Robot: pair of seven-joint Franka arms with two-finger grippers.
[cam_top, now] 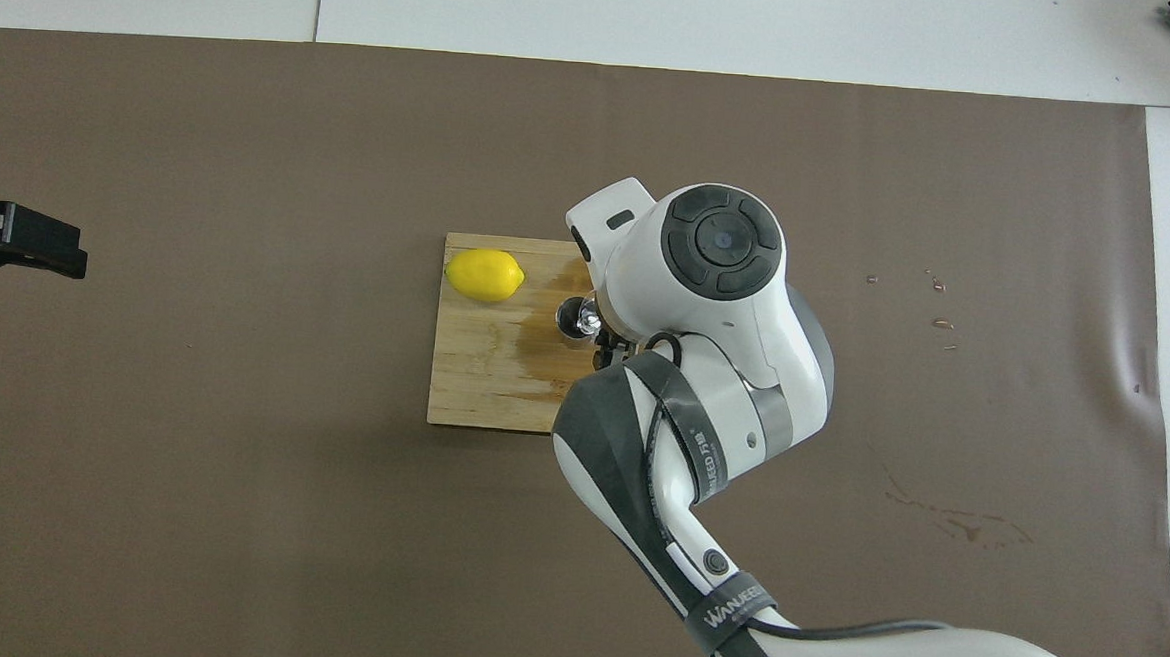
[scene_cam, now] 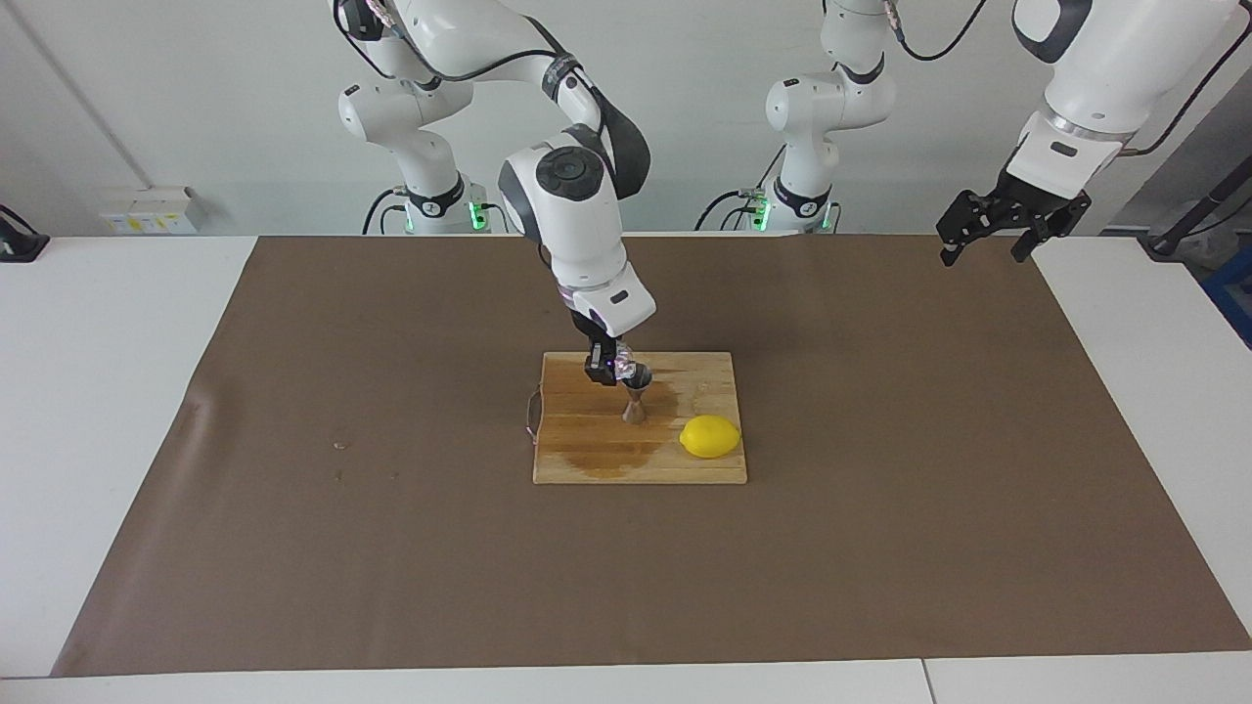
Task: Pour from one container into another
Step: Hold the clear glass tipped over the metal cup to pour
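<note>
My right gripper [scene_cam: 604,369] is over the wooden cutting board [scene_cam: 587,455] and is shut on the tiny clear glass vessel [scene_cam: 625,358]. It holds the vessel tilted just above the mouth of the steel hourglass jigger [scene_cam: 635,401]. The jigger stands upright on the board beside a wet stain. In the overhead view the right wrist covers most of the gripper; the jigger's mouth [cam_top: 572,315] and a glint of the glass vessel [cam_top: 590,321] show at its edge. My left gripper [scene_cam: 983,252] waits open and empty, raised over the mat's side at the left arm's end.
A yellow lemon [scene_cam: 710,436] lies on the board's corner, farther from the robots than the jigger and toward the left arm's end. A brown mat [scene_cam: 880,489] covers the table. Wet marks [cam_top: 955,523] and droplets [cam_top: 936,322] lie toward the right arm's end.
</note>
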